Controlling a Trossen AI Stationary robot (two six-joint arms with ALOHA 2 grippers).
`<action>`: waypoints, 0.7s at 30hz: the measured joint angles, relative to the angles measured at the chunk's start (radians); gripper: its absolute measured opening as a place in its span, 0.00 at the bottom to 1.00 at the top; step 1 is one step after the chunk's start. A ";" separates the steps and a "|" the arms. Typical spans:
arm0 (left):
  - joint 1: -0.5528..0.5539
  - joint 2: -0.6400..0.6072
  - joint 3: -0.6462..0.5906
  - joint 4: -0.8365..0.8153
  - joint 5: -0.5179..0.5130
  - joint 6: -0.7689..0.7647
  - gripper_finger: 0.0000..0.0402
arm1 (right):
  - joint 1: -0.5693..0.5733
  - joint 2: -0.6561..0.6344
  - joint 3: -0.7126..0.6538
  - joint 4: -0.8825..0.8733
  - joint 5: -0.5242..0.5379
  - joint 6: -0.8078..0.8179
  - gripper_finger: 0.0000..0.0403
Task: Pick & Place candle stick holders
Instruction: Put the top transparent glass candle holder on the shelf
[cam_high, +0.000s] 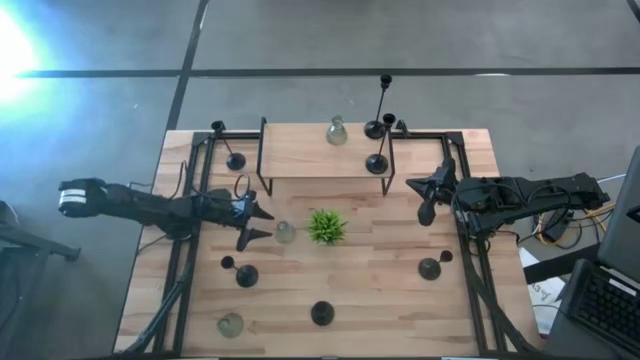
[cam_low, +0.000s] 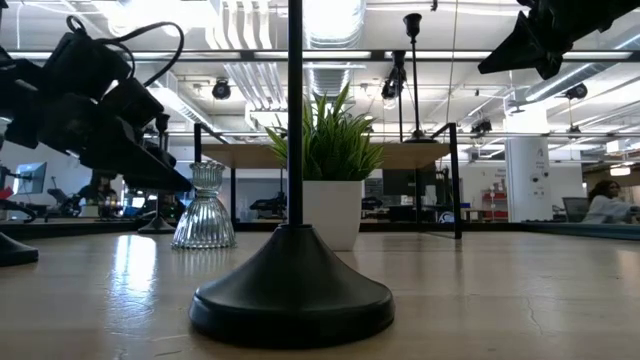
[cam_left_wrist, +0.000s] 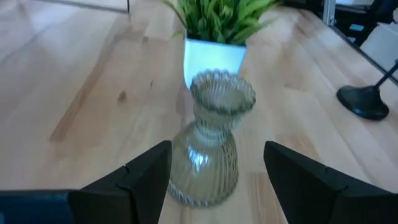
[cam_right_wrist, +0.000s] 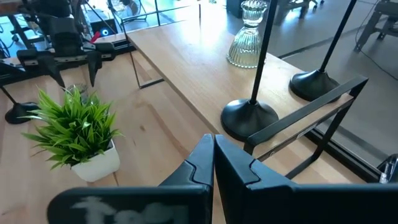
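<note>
Noting left gripper (cam_left_wrist: 217, 177) fingers wide, flanking the glass candle holder (cam_left_wrist: 208, 146) upright on the bench (cam_left_wrist: 93, 93). We see right gripper (cam_right_wrist: 213, 158) fingers shut, empty.

Open-plan office lab, exposed ceiling ducts (cam_low: 335, 40), desks, monitors

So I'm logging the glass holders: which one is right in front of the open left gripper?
The glass holder beside the green plant, between the left gripper's spread fingers. The others sit on the raised shelf and near the table's front-left corner.
</note>
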 joint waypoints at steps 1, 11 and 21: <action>0.000 0.018 0.000 0.027 0.000 0.001 0.65 | 0.000 0.000 0.000 0.000 0.000 0.000 0.02; -0.001 0.162 0.045 0.060 0.000 0.032 0.65 | 0.000 0.000 0.004 -0.001 0.000 0.000 0.02; -0.002 0.303 0.125 0.062 0.019 0.050 0.65 | 0.001 0.000 0.007 -0.001 0.000 0.000 0.02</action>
